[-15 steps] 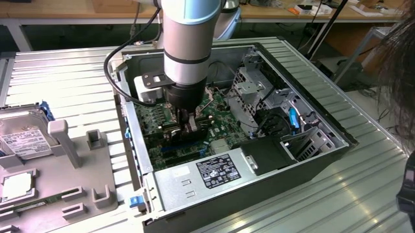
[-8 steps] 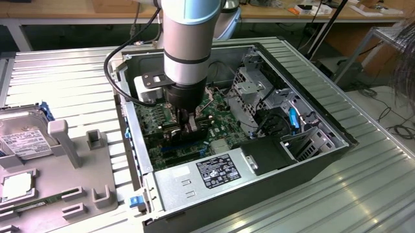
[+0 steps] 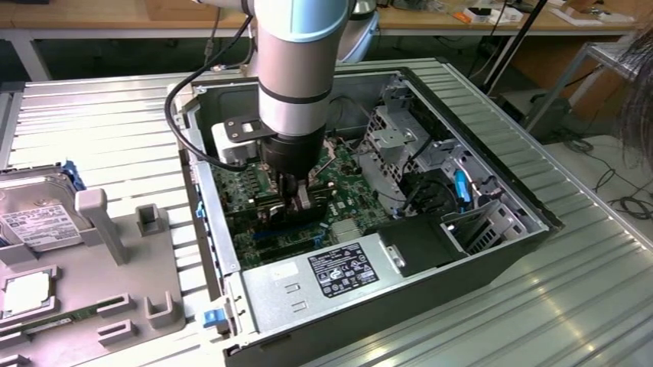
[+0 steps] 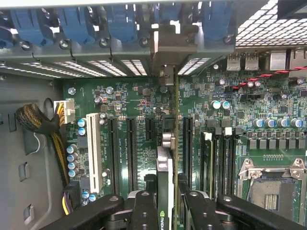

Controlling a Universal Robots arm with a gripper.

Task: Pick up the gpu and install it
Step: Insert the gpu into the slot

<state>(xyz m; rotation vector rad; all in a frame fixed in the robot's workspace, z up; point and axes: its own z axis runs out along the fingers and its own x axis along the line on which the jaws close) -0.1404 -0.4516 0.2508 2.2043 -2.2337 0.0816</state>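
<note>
The gpu (image 4: 165, 165) appears edge-on in the wrist view as a thin dark card with a green logo near the fingers. My gripper (image 4: 165, 211) is shut on it, one black finger (image 4: 144, 211) pressing each side. The card stands upright over the green motherboard (image 4: 129, 100), between the long black slots (image 4: 132, 153). Its silver bracket (image 4: 168, 48) reaches the rear slot openings of the case. Whether the card's edge sits in a slot is hidden. In the exterior view the arm reaches down into the open computer case (image 3: 510, 252), with the gripper (image 3: 298, 197) low over the board.
A silver power supply with a white sticker (image 3: 332, 275) fills the case's near end, and a drive cage (image 3: 393, 141) and cables crowd the exterior view's right. Outside, a grey fixture tray (image 3: 122, 260) holds a silver hard drive (image 3: 36, 222). A white slot (image 4: 94, 148) and a cable bundle (image 4: 36, 122) lie beside the card.
</note>
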